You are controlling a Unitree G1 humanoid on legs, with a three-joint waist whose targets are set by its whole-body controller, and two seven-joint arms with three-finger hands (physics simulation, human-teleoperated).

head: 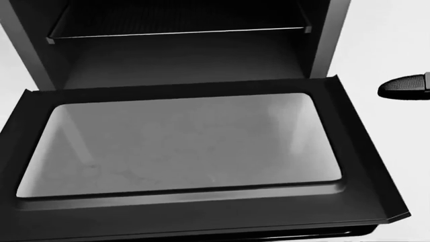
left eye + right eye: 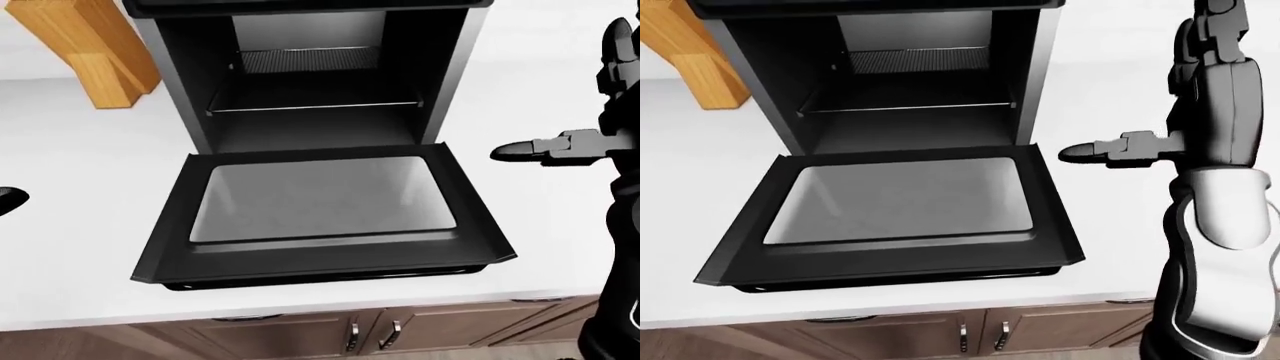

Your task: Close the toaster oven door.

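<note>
- Toaster oven door (image 2: 322, 214) lies folded down flat on the white counter (image 2: 80, 187), fully open.
- Right robot hand (image 2: 1110, 151) hovers just right of the door, apart, one finger extended, holding nothing.

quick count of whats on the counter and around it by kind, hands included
toaster oven, door open: 1
wooden block: 1
robot hands, left hand and right hand: 2
cabinet door handles: 2
total: 6
</note>
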